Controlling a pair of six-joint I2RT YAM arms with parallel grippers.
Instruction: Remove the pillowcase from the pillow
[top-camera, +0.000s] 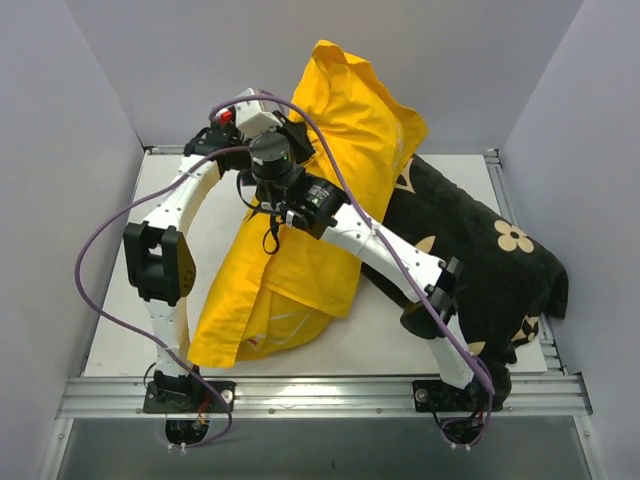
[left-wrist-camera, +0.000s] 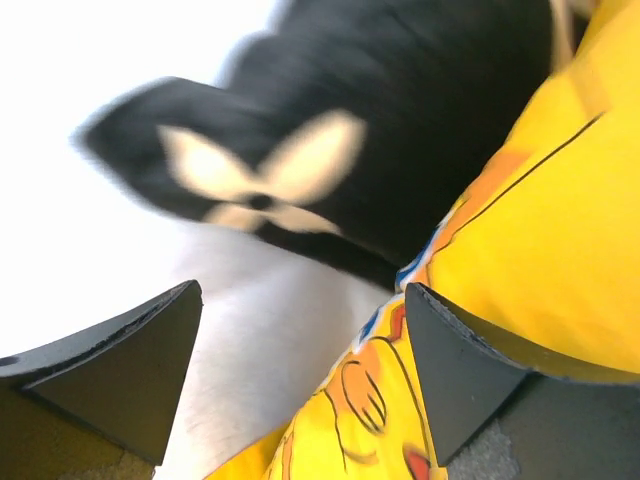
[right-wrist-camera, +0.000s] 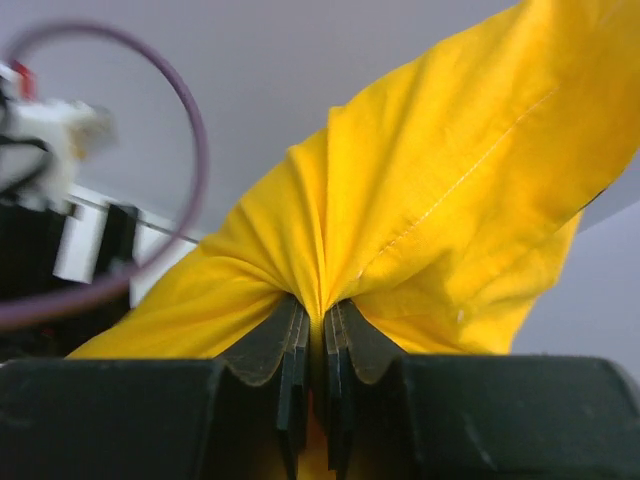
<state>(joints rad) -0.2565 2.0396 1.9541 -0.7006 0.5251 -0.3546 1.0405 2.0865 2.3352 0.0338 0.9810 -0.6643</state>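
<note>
right fingers (right-wrist-camera: 290, 360) are clamping a bunched fold of the bright yellow cartoon-print fabric pillowcase (top-camera: 340, 150), which is held up over the middle of the worktop (top-camera: 380, 345) against the black tan-flowered pillow (top-camera: 480, 260) at right, while left fingers (left-wrist-camera: 140, 370) are hanging open beside it.

Top view looks down on the desk (top-camera: 375, 345) from high behind. Wrist views sit close behind the left pincer (left-wrist-camera: 302, 292) and right pincer (right-wrist-camera: 312, 335); all three share the pillowcase (top-camera: 350, 130).
</note>
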